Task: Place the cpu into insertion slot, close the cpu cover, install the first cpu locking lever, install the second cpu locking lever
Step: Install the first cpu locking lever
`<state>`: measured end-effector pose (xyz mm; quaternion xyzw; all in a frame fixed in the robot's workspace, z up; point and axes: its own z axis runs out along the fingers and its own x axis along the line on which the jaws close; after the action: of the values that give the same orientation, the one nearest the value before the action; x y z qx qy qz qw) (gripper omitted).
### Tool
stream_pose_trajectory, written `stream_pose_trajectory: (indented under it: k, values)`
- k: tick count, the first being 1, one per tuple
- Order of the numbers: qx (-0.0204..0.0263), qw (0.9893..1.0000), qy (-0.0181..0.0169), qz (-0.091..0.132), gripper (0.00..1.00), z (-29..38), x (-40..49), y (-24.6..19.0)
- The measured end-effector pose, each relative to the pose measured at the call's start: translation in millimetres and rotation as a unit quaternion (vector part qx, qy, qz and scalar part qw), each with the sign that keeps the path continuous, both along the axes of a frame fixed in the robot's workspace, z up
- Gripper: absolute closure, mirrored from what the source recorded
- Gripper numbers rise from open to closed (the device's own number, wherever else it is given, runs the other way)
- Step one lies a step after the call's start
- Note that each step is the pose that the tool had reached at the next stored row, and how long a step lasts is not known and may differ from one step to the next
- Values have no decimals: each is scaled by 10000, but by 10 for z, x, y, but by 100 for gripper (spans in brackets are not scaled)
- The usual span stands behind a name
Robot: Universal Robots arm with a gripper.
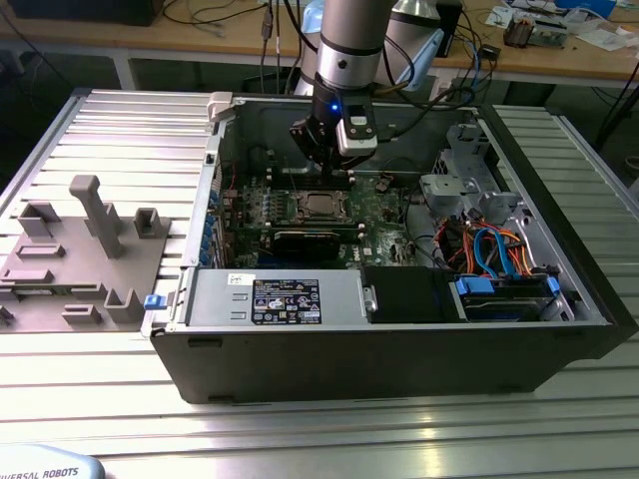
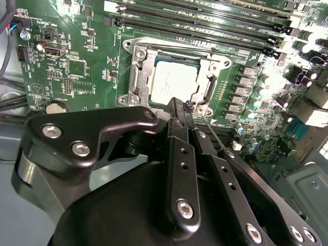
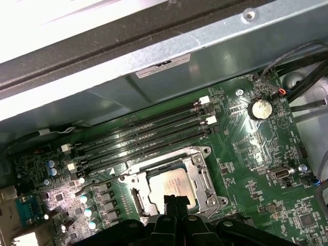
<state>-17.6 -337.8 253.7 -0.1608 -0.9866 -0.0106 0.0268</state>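
The gripper (image 2: 185, 106), fingers together on a thin locking lever (image 2: 212, 134) at the cpu cover's (image 2: 205, 82) 5 o'clock corner, risked slipping off and scraping the motherboard (image 2: 77, 72)

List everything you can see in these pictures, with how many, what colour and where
cpu: one, silvery-grey, seated in the insertion slot
insertion slot: one, silvery rim, on the circuit board
cpu cover: one, silvery frame, lying down around the cpu
circuit board: one, green, inside the computer case
memory slots: eight, long and black, on both sides of the insertion slot
coin battery: one, silvery, on the circuit board
computer case: one, black and grey, open on the ribbed table
fixture block: one, grey, at the exterior view's left
cables: several, blue and orange, at the case's exterior-view right
gripper: one, black, at the insertion slot's edge
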Motion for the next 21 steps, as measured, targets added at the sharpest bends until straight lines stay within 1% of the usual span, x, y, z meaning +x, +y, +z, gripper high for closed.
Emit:
stream_pose_trajectory:
  k: [10,21]
  values:
    - [0,9999,0,146,89,0,0,0]
    - [0,9998,0,217,89,0,0,0]
